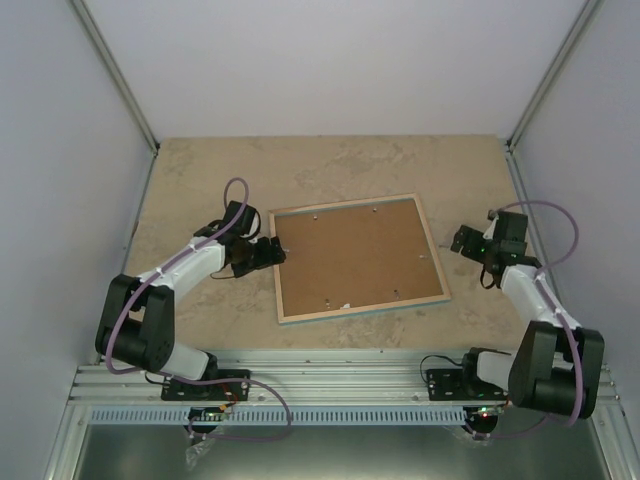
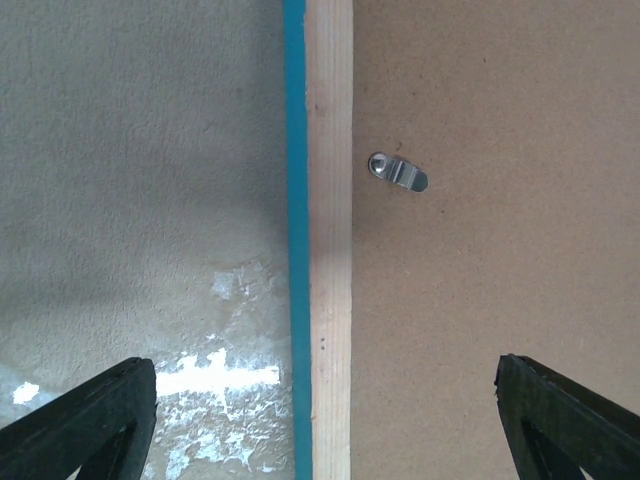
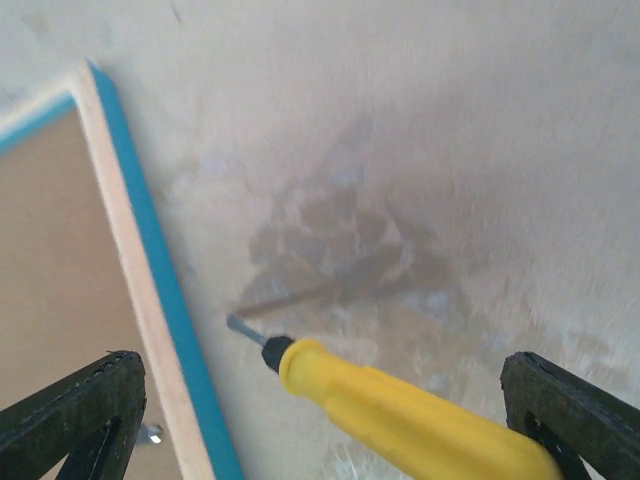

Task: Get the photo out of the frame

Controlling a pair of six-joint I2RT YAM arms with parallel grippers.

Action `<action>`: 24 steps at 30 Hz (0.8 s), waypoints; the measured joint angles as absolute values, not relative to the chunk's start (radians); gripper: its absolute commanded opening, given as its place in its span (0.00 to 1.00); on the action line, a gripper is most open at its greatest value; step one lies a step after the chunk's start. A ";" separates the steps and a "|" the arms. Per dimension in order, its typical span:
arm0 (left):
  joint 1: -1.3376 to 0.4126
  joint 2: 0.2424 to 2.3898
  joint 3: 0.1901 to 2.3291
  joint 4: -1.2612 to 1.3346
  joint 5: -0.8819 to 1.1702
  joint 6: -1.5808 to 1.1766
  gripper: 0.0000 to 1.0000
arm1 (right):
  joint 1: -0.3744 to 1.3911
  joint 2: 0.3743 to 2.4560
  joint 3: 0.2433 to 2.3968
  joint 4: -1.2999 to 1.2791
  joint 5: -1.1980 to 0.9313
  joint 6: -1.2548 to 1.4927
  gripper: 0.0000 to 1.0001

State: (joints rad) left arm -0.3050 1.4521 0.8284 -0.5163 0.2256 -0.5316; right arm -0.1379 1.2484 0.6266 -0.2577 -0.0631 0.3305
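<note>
The frame lies face down on the table, its light wood back rim up and a turquoise edge showing. The brown backing board fills it, held by small metal clips. The photo is hidden. My left gripper is open at the frame's left side; in the left wrist view its fingers straddle the wood rim. My right gripper is open just off the frame's right side. A yellow-handled screwdriver runs between its wide-apart fingers, tip near the table beside the frame's rim.
The tan table is walled in by white panels at the back and both sides. An aluminium rail carries both arm bases at the near edge. A worn white patch marks the table left of the frame.
</note>
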 measured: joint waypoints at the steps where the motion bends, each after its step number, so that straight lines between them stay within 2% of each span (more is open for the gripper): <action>1: -0.305 1.452 0.828 -0.516 0.227 -0.532 0.94 | -0.152 1.221 0.625 -0.240 -0.082 0.334 0.98; 17: -0.306 1.452 0.813 -0.500 0.247 -0.532 0.94 | -0.175 1.184 0.625 -0.194 -0.124 0.348 0.98; 24: -0.327 1.458 0.812 -0.501 0.256 -0.542 0.86 | -0.066 1.151 0.607 -0.210 -0.128 0.344 0.98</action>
